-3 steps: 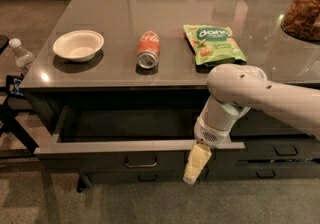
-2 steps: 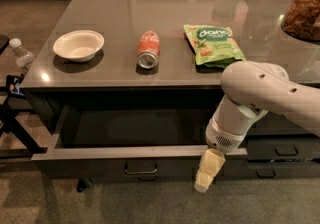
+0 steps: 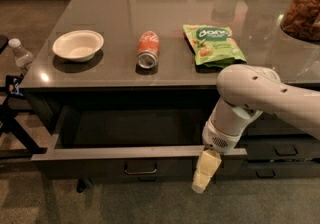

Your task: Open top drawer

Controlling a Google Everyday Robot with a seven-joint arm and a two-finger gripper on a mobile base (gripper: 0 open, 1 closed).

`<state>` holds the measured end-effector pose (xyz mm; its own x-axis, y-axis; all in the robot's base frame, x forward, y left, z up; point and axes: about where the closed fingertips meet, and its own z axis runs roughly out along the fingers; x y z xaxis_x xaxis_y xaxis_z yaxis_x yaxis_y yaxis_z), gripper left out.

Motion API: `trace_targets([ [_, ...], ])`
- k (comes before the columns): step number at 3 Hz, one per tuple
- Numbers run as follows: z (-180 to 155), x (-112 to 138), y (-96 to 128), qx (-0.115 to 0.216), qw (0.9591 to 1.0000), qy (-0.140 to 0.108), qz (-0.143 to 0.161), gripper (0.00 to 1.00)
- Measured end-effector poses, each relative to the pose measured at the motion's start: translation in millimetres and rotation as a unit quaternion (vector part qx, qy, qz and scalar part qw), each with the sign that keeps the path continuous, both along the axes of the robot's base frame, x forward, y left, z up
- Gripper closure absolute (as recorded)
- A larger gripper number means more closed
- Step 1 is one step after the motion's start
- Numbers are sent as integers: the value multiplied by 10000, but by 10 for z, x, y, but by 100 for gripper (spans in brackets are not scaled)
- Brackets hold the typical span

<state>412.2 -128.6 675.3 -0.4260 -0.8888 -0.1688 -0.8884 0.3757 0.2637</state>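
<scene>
Charcoal-fronted, the top drawer [image 3: 125,153] is standing pulled out from under the worktop [image 3: 115,8], its dark inside showing and its small handle [image 3: 140,169] facing forward at the middle of the front. Compared with a second ago, the front rail is sitting slightly farther out and lower in the view, while since the last frame it is hardly shifting at all. The pale arm [image 3: 250,98] is reaching over the drawer's right end, having swung rightward over that second, and the cream claw [image 3: 205,172] is hanging point-down in front of the drawer face, right of the handle and apart from it; it is carrying nothing, but whether it is wide or narrow I cannot tell. On the worktop a white bowl [image 3: 77,45], a red can [image 3: 147,49] lying on its side and a green snack bag [image 3: 212,43] are sitting in a row exactly where they were. A jar of nuts [image 3: 302,10] is staying at the right edge, and a clear bottle [image 3: 20,55] is standing off the left corner.
</scene>
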Motion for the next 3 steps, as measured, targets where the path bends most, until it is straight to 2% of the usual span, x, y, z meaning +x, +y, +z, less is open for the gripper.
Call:
trace_targets([
  [1,-124,-165,-154,62,9993,274,-240,0],
  [2,-112,-203,-183,62,9990,325,-296,0],
  [3,42,-378,-367,6,9979,332,-549,0],
])
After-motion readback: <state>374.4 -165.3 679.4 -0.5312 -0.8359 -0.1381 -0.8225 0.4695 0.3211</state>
